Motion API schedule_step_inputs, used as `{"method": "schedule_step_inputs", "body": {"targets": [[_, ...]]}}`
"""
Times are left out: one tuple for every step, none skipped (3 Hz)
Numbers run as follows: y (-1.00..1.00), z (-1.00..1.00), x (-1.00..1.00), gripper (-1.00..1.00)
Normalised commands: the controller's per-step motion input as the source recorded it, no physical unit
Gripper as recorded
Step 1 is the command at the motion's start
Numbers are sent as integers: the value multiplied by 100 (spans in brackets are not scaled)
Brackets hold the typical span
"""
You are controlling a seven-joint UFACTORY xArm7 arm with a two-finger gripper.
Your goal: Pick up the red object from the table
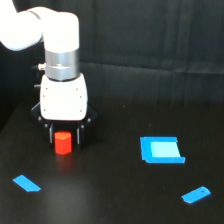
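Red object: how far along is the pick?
Done: the gripper is down at the table with its jaws either side of the red object. In hand: the grasp; jaw contact unclear. Left: the lift, since the object looks still on the table.

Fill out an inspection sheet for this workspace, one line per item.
Surface: black table, matte, faintly glossy.
Job's things: red object upright between the fingers; lifted or resting, cannot tell.
Clutter: blue square piece; small blue strip; small blue piece; all apart from the red object.
Grippers: gripper straddles the red object; contact unclear.
Cables: nothing seen.
Surroundings: dark curtain behind.
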Motion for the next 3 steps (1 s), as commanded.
{"method": "schedule_step_inputs", "body": {"targets": [[-7, -17, -4, -100], [-13, 7, 10, -100], [-13, 100, 18, -98]]}}
